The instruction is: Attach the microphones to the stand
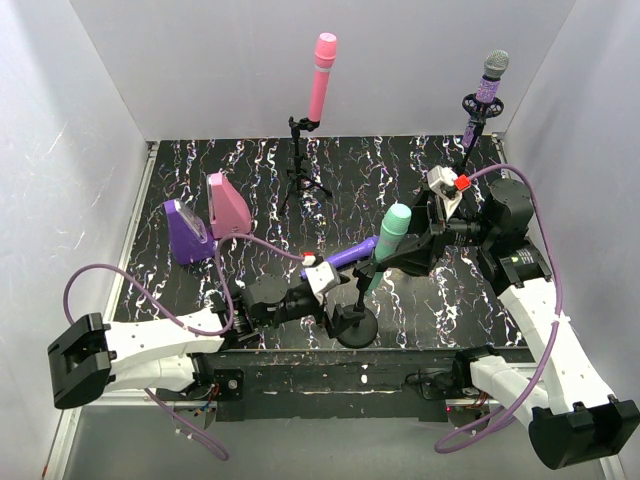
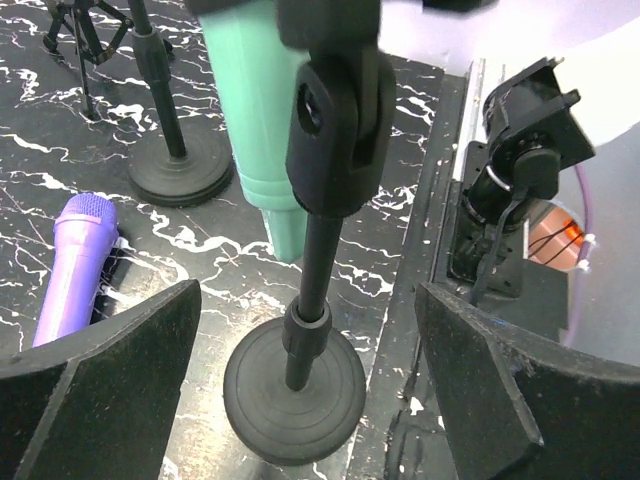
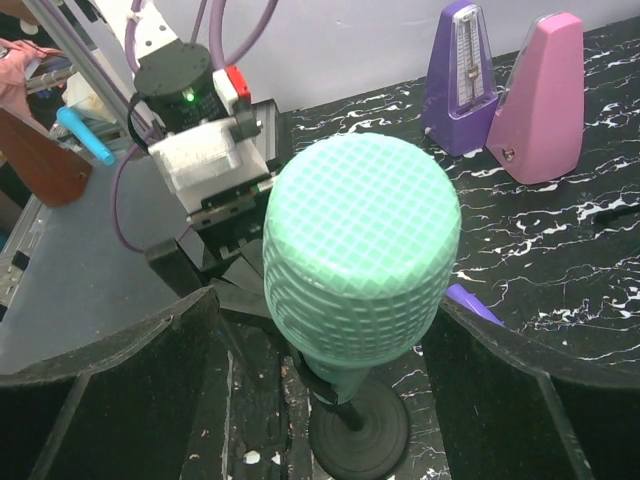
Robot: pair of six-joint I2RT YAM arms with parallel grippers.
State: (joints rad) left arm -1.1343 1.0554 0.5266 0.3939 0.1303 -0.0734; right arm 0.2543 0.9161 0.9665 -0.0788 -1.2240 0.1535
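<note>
A mint green microphone [image 1: 390, 238] sits tilted in the clip of a black round-based stand [image 1: 357, 327] near the table's front. My right gripper [image 1: 418, 243] is open, its fingers on either side of the mint head [image 3: 360, 245] with gaps on both sides. My left gripper [image 1: 328, 298] is open around the stand's pole [image 2: 318, 270], touching nothing. A plain purple microphone [image 1: 350, 255] lies flat on the table beside the stand. The pink microphone [image 1: 323, 75] stands on a tripod stand at the back. At the back right, the glittery purple microphone [image 1: 487, 92] is on its stand.
A purple wedge-shaped box [image 1: 186, 232] and a pink one [image 1: 228, 205] stand at the left of the black marbled table [image 1: 250, 170]. White walls close the back and both sides. The table's metal front rail [image 2: 440, 200] runs close beside the near stand's base [image 2: 292, 388].
</note>
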